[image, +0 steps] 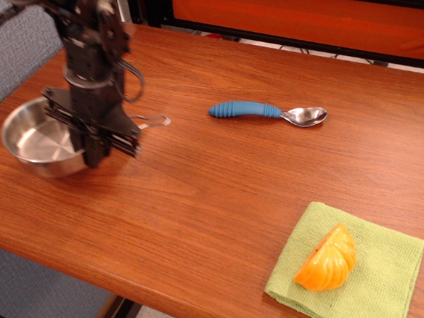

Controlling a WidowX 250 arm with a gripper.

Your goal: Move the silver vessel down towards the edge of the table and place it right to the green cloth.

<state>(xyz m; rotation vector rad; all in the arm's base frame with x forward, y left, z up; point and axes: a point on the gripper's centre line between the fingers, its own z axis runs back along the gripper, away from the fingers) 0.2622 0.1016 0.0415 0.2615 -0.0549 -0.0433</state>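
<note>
Here the claw [95, 154] grips the empty silver vessel [40, 140] by its rim.

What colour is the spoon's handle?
Blue, with ridges; the spoon shows clearly in the only view, observation.image.

Silver vessel [40, 142] upright at table [199, 182] left edge — green cloth [377, 278] front-right

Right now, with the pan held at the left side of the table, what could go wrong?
The silver vessel sits near the table's left edge, so a drift left could drop it. The hand seems to grip only its rim, so it may tilt or slip. The orange wedge on the green cloth is well clear of the vessel.
</note>
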